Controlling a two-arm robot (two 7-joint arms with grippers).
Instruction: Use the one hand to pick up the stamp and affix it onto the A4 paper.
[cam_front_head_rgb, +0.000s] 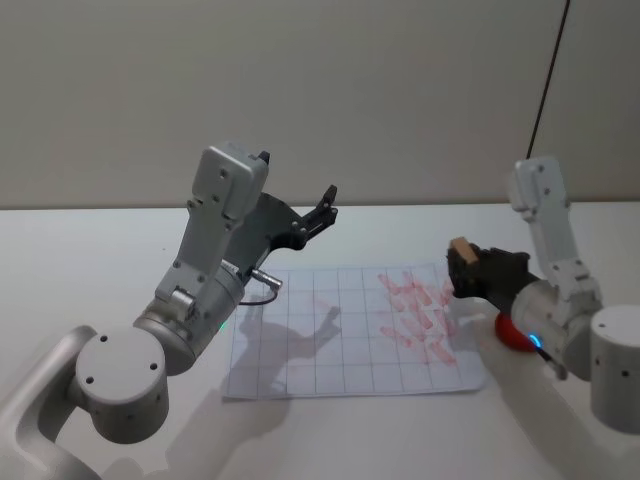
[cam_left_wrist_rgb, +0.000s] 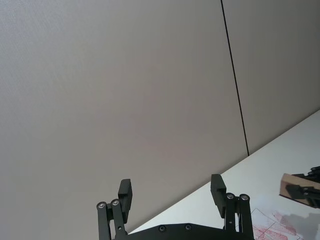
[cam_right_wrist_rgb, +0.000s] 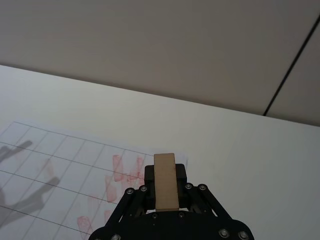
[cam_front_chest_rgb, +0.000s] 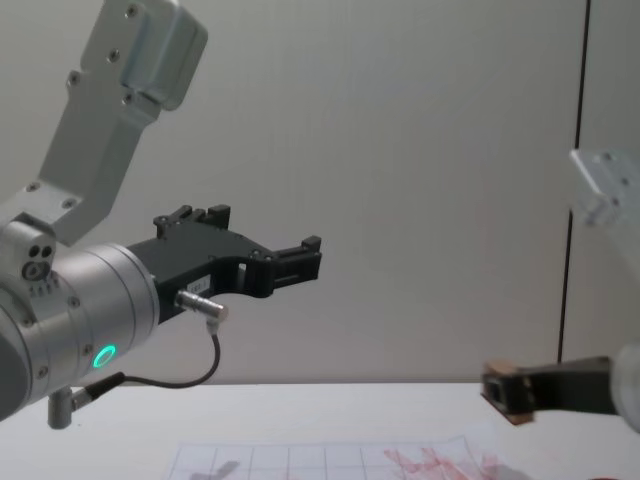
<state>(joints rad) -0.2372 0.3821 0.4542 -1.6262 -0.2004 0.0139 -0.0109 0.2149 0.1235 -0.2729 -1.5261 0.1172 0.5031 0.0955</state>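
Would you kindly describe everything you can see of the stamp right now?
The stamp is a small light-brown block that looks like wood, with a darker face visible in the chest view. It is clamped between the black jaws of the right gripper, which holds it in the air above the right edge of the A4 paper, near the red stamped marks. It touches only the jaws, not the sheet.

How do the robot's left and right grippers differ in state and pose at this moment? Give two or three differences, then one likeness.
The right gripper is shut on the stamp; the left gripper is open and empty. The right gripper hangs low by the A4 paper's right edge; the left is raised high, pointing toward the wall. Both have black fingers.
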